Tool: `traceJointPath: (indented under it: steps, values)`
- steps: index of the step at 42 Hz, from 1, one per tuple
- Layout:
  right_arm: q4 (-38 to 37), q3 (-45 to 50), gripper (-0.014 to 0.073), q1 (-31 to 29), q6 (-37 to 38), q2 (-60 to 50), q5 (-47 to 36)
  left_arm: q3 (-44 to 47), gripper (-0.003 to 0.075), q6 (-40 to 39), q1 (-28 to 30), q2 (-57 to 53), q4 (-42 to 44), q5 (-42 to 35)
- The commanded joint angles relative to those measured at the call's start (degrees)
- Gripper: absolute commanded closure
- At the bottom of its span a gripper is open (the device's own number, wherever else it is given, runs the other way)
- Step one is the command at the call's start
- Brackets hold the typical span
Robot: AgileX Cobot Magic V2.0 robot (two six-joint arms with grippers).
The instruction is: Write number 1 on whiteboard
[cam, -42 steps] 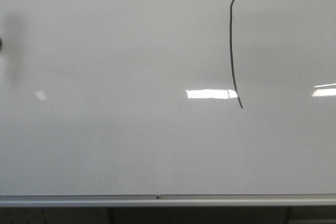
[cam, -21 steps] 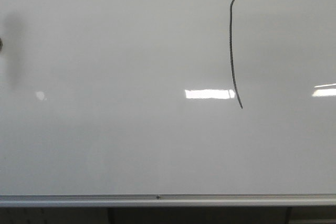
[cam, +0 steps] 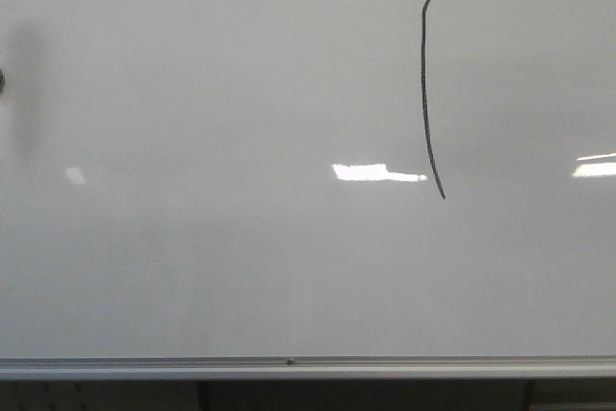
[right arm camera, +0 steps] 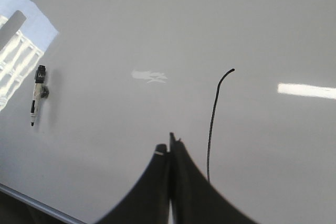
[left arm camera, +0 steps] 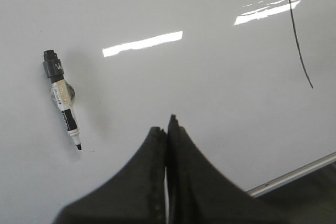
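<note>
Nearest in the wrist views are the two claws: the left claw (left arm camera: 167, 129) and the right claw (right arm camera: 169, 148) each show their dark fingers pressed together with nothing between them, so both are closed and empty.

Beyond them lies the whiteboard (cam: 192, 267), its silver frame running along the near edge in the front view. The 1 (cam: 426, 93) stands a little right of the middle of the board, a thin black stroke, slightly bowed, with a small hook at its top.

Over the last second the stroke has not altered in length or shape. Only the bright reflection beside its lower end has slid a little leftward and thinned, which I take as a shift of light or camera, not of ink. I judge the writing done, with nothing left but to withdraw.

The front view shows no marker, only a dark blob at its left edge. Both wrist views do show the marker (left arm camera: 64, 99): it sits uncapped against the board, well apart from the 1, seemingly held by a small clip. The front view shows neither claw.
</note>
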Motion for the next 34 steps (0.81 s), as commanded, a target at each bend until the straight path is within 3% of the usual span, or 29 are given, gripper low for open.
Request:
traceJointPath:
  steps: [1, 29, 34]
  values:
    - [1.49, -1.36, 0.0654, -0.31, -0.69, 0.50, -3.30, -1.44, 0.0741, -0.05, -0.42, 0.31, -1.51, -4.26]
    - [1.49, -1.36, 0.0654, -0.31, -0.69, 0.50, -3.30, -1.34, 0.0741, -0.05, -0.42, 0.31, -1.51, -4.26]
    - [1.49, -1.36, 0.0654, -0.31, -0.69, 0.50, -3.30, -0.83, 0.0741, -7.38, -0.42, -1.26, 4.51, -6.28]
